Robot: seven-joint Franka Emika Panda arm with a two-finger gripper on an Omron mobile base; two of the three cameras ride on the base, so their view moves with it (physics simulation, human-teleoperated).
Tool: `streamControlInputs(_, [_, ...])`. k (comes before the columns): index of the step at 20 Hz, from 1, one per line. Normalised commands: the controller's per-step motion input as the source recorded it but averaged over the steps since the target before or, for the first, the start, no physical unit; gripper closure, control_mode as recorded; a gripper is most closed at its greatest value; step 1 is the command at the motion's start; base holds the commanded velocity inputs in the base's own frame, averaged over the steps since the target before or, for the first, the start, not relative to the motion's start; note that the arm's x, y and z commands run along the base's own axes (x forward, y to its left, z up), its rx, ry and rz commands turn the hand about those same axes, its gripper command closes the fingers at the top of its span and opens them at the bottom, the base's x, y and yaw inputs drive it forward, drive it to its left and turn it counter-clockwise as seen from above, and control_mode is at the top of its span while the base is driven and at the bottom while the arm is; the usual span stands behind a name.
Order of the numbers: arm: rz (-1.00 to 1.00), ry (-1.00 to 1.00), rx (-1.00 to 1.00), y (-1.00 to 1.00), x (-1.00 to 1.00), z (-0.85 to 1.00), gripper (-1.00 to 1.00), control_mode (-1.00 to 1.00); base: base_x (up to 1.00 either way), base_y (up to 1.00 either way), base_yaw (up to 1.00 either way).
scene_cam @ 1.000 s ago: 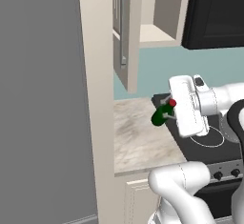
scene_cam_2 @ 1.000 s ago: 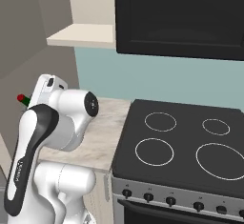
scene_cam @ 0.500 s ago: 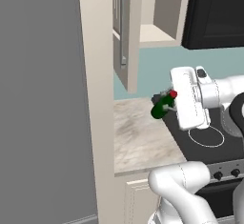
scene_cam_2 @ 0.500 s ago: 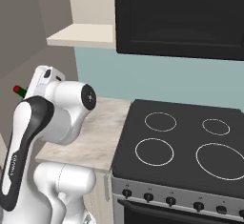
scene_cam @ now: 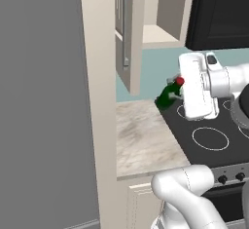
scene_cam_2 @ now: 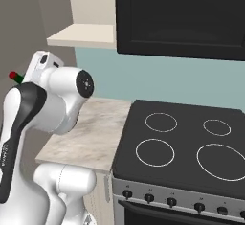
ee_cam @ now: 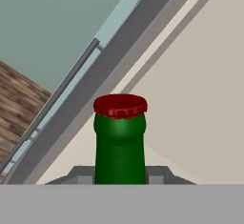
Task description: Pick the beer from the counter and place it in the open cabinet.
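Gripper clamped on beer, bottle tilted, held in the air above the counter, below the open cabinet. In hand view the red cap and green neck stick up between the 2 fingers.

You can see nearly all of the beer from the left base view. The white hand covers neither end of it, so you can see where the gripper pinches it.

From the right base view, the arm hides nearly all of the bottle. Just its red cap and a bit of green peek out at the left.

In the hand view, the bottom of the picture cuts off the bottle below its neck. The finger tips are mostly cut off there too.

The open cabinet runs off the top of the picture, so you cannot see its top.
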Motion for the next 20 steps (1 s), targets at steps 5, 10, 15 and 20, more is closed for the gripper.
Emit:
streamControlInputs(5, [-0.14, -0.08, 0.0, -0.17, 0.0, 0.21, 1.0, -1.0, 0.0, 0.0, 0.0])
streamControlInputs(10, [-0.18, -0.1, 0.0, -0.26, 0.0, 0.22, 1.0, -1.0, 0.0, 0.0, 0.0])
streamControlInputs(15, [-0.24, -0.06, 0.01, -0.1, 0.0, 0.34, 1.0, -1.0, 0.0, 0.0, 0.0])
streamControlInputs(20, [-0.19, 0.0, 0.03, 0.0, 0.12, 0.42, 1.0, -1.0, 0.0, 0.0, 0.0])
